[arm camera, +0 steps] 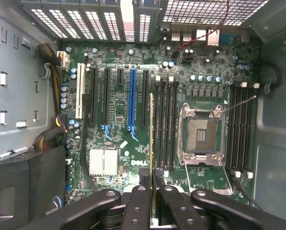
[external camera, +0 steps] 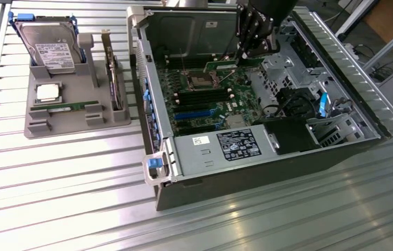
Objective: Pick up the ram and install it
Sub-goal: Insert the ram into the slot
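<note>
The gripper is almost closed, its fingers pinching the ram by one long edge. The ram hangs edge-on inside the case, over the motherboard. It sits just beside the socket, above the far edge of the black memory slots that flank the socket. I cannot tell whether it touches a slot. Well away from the socket, outside the case, a tray holds a second green stick.
</note>
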Controlling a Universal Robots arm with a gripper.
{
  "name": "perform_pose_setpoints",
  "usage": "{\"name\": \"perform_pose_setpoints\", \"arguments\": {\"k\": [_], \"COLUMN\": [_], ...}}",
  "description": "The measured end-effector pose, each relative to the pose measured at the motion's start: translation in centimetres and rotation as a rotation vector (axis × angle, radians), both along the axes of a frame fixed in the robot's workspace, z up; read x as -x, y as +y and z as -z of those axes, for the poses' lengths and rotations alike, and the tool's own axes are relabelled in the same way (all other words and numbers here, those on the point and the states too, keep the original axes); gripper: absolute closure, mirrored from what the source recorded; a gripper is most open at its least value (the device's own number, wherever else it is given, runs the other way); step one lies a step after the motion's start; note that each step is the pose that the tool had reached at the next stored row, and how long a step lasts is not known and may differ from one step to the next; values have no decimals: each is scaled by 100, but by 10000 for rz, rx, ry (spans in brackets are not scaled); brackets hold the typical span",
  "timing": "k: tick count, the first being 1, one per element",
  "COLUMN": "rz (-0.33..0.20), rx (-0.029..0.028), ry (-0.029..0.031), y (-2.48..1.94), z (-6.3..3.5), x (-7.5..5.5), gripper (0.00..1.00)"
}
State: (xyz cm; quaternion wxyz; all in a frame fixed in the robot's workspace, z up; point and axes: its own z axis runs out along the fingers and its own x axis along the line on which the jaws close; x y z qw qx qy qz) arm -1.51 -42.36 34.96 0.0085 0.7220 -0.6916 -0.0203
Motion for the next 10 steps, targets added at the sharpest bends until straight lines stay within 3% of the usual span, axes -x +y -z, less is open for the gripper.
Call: {"name": "perform_pose_setpoints", "arguments": {"k": [10], "rz": [0], "rx": [0], "ry": [0], "y": [0], "z": [45], "x": [0], "gripper": [87]}}
